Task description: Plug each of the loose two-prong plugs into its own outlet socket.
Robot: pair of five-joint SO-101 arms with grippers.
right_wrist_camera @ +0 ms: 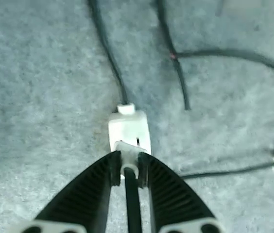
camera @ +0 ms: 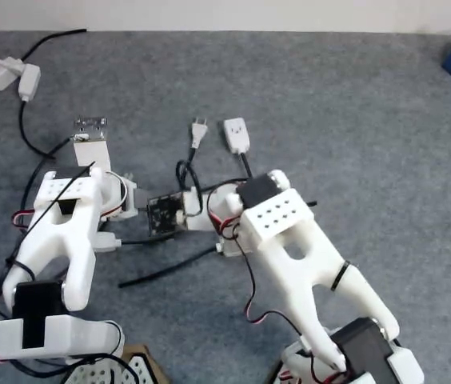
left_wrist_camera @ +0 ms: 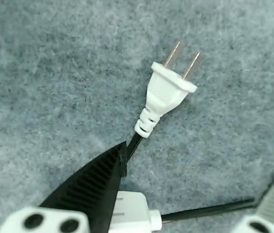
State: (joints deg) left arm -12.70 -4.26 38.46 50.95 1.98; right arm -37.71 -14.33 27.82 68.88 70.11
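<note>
Status, left to right: two white cord ends (camera: 13, 76) touch at the far-left corner of the carpet (camera: 353, 96); can't tell if they're mated. Left gripper (left_wrist_camera: 202, 160) looks spread wide, with a black jaw on one side and a ribbed jaw at the opposite edge, and it grips nothing. The loose plug (left_wrist_camera: 166, 92) lies flat just ahead of it. Both prongs are bare and point away from the gripper, and the cord end is nearest. The black jaw tip sits at the cord right behind the strain relief. The plug's long axis runs roughly along the gripper's reach, skewed toward the ribbed jaw. My read is that the grab needs the jaws either side of the body, not the cord. In the high view a bare-pronged plug (camera: 197, 132) lies just left of a free socket (camera: 236, 134), parallel and apart, both cords trailing back toward the arms. It may be the same plug; can't confirm. Right gripper (right_wrist_camera: 128, 162) is pinched on the held plug (right_wrist_camera: 127, 154), with its cord running back between the jaws. The plug's nose is against the mating socket (right_wrist_camera: 129, 128), on one line with that socket's cord. No prongs show, so it's probably seated or nearly so. The left arm is the free one and the nearer to the loose plug.
</note>
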